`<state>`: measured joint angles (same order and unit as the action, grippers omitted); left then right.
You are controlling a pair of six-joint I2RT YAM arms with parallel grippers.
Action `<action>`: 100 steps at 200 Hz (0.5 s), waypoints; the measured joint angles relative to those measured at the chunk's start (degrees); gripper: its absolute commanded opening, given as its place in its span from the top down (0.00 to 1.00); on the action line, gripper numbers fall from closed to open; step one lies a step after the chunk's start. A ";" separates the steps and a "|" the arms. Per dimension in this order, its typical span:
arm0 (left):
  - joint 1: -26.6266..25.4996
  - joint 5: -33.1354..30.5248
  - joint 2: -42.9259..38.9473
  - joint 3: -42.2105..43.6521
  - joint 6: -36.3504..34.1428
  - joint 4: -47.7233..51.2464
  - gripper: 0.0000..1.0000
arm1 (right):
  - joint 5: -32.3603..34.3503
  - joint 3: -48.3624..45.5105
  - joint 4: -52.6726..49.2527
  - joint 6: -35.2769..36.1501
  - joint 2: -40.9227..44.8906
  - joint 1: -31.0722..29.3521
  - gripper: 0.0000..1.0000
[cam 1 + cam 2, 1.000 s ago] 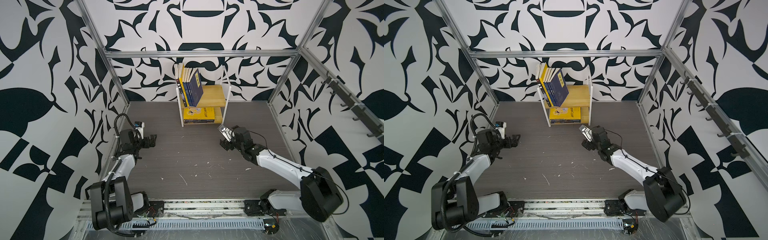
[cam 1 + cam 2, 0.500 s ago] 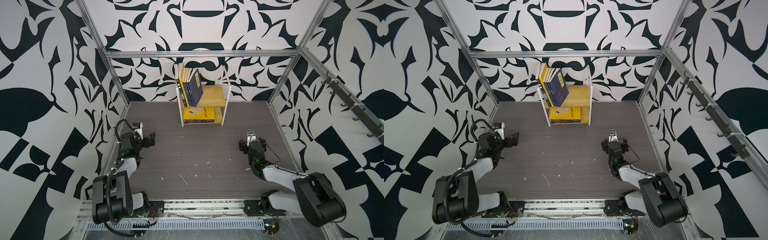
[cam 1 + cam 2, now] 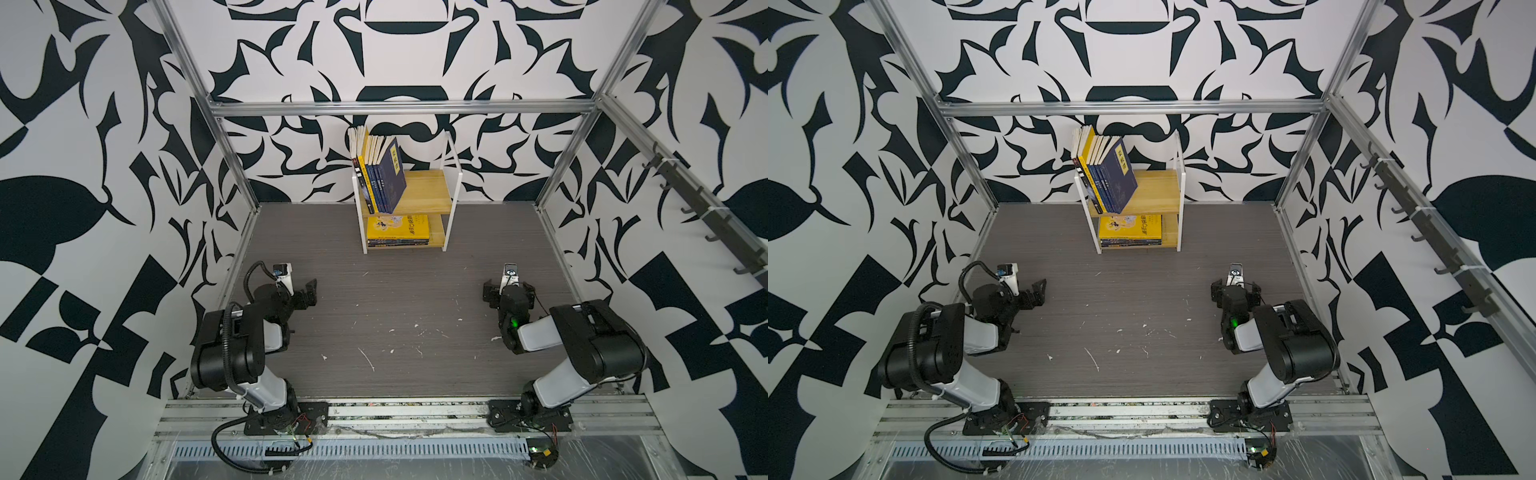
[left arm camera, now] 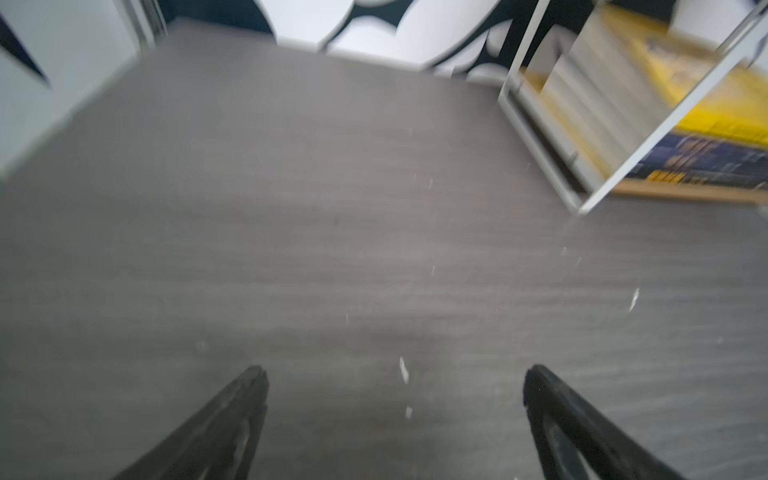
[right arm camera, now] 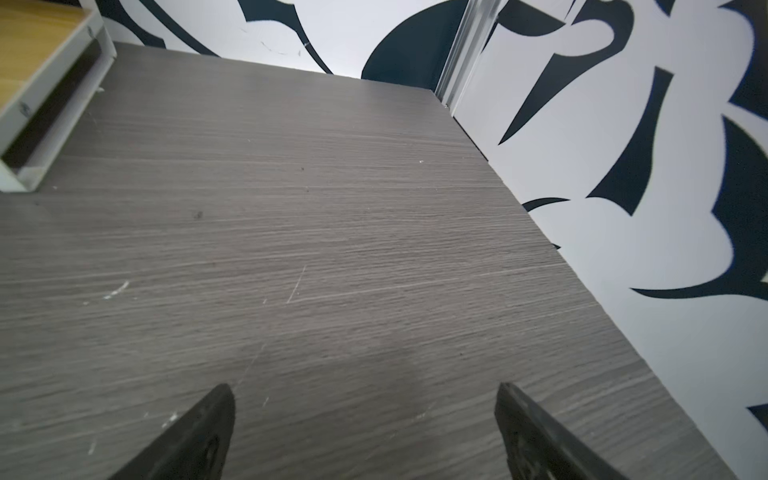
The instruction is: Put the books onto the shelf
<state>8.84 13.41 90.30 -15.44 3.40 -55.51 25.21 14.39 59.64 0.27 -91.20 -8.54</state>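
Since no book lay loose on the table (image 3: 395, 324) in both top views, we judged the shelving all but finished and the step in hand to be parking the arms. Most of the books (image 3: 380, 174) stood in a row on the upper board of the shelf (image 3: 452, 183), leaning away from its open half. A flat stack (image 3: 397, 232), yellow cover uppermost, lay on the lower board. The left gripper (image 3: 311, 291) and the right gripper (image 3: 508, 286) hung low over the table, well apart from the shelf and from each other. Each had its jaws spread wide with nothing between them. To park well, we thought, the arms should keep clear of the white frame, because nothing propped the leaning row on its free side and a knock might send it sliding. Only the top views showed us the upper row and both folded arms. The left wrist view, though blurred, gave the lower board from the side, with pale page edges and navy spines under the yellow cover. The right wrist view showed only a corner of the shelf's foot and bare table, with no book in sight.
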 measured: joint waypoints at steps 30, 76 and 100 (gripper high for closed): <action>-2.40 -4.87 -0.76 -4.61 0.04 1.81 0.00 | -0.46 2.93 -1.97 -1.22 0.07 0.59 0.00; -2.58 -7.69 -1.03 -5.97 0.07 3.48 0.00 | -0.79 3.17 -2.49 -1.57 0.11 0.63 0.00; -2.58 -8.17 -1.03 -5.97 0.17 4.24 0.00 | -0.87 3.17 -2.64 -1.60 0.11 0.63 0.00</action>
<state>6.26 5.23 89.27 -21.41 3.57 -51.27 24.34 17.56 56.99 -1.32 -91.09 -7.90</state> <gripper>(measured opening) 0.997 0.998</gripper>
